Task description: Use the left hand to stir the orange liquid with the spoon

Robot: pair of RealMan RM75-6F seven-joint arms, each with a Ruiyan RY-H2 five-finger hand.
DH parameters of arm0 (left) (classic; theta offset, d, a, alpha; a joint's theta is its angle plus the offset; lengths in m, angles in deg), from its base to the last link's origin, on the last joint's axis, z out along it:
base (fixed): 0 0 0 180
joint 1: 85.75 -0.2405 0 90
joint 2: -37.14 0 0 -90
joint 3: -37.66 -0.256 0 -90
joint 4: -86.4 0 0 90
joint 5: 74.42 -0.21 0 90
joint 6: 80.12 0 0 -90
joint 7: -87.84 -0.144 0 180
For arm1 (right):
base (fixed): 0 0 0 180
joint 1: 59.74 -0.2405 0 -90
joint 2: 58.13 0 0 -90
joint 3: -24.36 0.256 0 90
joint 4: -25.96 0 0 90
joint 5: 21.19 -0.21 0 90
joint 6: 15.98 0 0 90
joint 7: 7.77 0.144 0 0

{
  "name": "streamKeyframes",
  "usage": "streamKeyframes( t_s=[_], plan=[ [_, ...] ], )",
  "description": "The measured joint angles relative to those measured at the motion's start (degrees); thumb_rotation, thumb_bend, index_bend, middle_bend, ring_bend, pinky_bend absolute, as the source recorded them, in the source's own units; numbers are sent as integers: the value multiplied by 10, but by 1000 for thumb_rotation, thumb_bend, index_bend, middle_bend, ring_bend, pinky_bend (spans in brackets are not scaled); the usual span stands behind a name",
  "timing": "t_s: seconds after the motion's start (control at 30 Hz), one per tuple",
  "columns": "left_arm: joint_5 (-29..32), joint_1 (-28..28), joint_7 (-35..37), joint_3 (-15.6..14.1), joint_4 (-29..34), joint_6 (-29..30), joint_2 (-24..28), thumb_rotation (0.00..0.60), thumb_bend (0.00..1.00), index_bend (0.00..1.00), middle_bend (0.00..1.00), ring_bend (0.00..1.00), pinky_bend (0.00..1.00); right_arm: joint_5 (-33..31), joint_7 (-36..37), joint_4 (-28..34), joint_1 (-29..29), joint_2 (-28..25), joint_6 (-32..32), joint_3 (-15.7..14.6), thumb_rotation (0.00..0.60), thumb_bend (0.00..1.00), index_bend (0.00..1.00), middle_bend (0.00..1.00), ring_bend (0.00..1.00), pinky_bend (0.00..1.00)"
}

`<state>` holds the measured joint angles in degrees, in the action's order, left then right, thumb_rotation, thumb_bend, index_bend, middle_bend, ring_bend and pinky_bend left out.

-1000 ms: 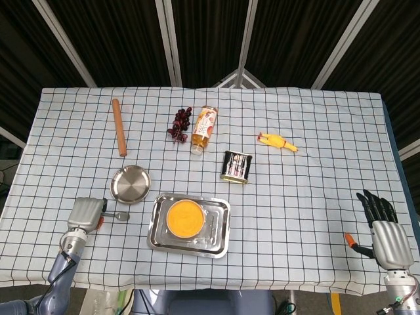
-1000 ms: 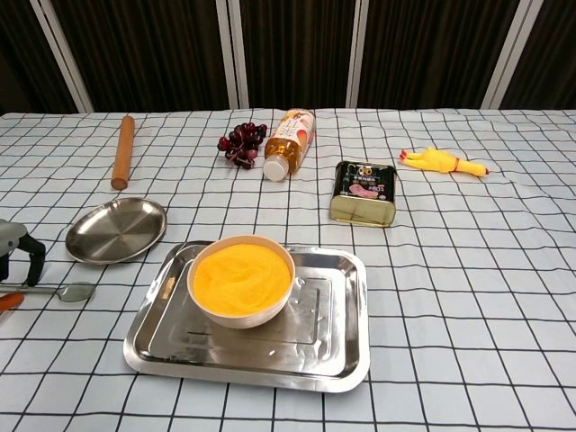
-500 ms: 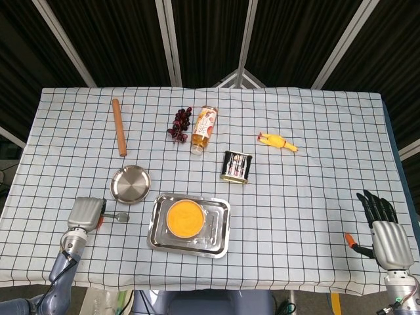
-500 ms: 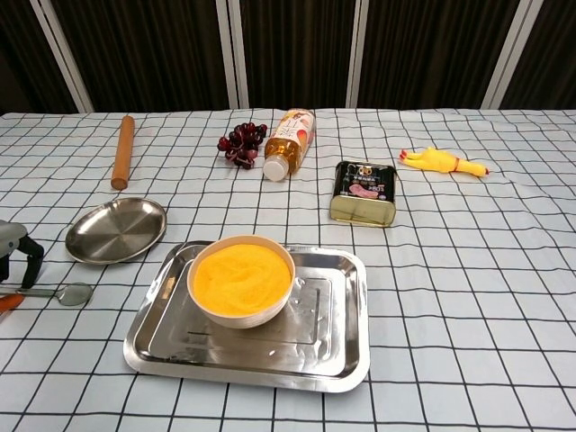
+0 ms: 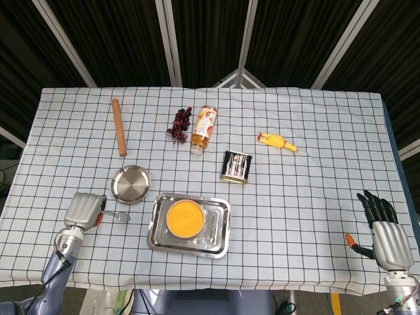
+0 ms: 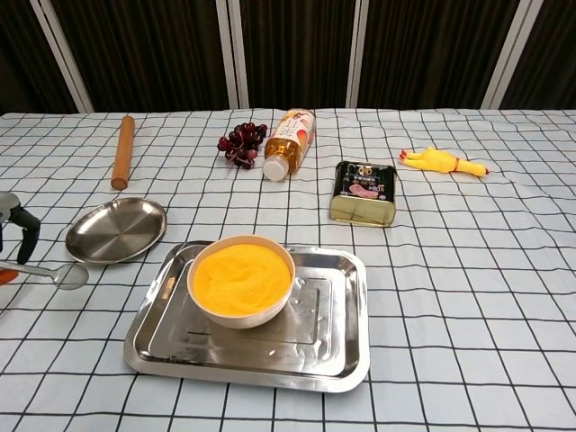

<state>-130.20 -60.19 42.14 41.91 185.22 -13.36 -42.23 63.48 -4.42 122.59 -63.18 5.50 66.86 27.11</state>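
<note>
Left hand [image 5: 83,210]: chest view cuts it at the left edge, showing only dark fingers [image 6: 23,236] and a sliver of orange; head view shows its back only, the fingers hidden beneath.

Spoon [image 6: 56,273]: the handle's end runs off the left edge in chest view; in head view the hand covers it, leaving the bowl end [image 5: 121,216] visible. The grip on it cannot be made out.

Right hand [image 5: 384,229]: outside chest view.

Bottle [image 6: 288,139] and tin [image 6: 363,192]: label print too small to read.

Bench [image 5: 315,164]: near edge cut off in chest view.
</note>
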Motion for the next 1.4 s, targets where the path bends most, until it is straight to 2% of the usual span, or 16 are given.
streamKeyframes(
  t_s=[0.23,0.47,0.77,0.93,1.1,1.4],
  plan=[
    [52,22,-38,19,84,9,48,600,513,556,1000,1000,1000,0,1,0,0,0,0,0,600,338,0,0,0,0],
    [100,61,-81,44,119,17,49,600,513,554,1000,1000,1000,-1,2,0,-1,0,-2,1,600,339,0,0,0,0],
    [195,135,-183,71,137,42,-9,600,513,553,1000,1000,1000,-2,7,-1,-2,-1,-4,2,600,339,0,0,0,0],
    [246,188,-243,90,147,77,-66,600,513,552,1000,1000,1000,-3,13,-1,-2,-2,-5,2,600,339,0,0,0,0],
    [278,227,-292,100,148,105,-105,600,513,547,1000,1000,1000,-3,17,-2,-3,-3,-6,3,600,339,0,0,0,0],
    [378,294,-385,120,136,183,-177,600,511,532,1000,1000,1000,-2,26,0,-3,-5,-5,3,600,339,0,0,0,0]
  ],
)
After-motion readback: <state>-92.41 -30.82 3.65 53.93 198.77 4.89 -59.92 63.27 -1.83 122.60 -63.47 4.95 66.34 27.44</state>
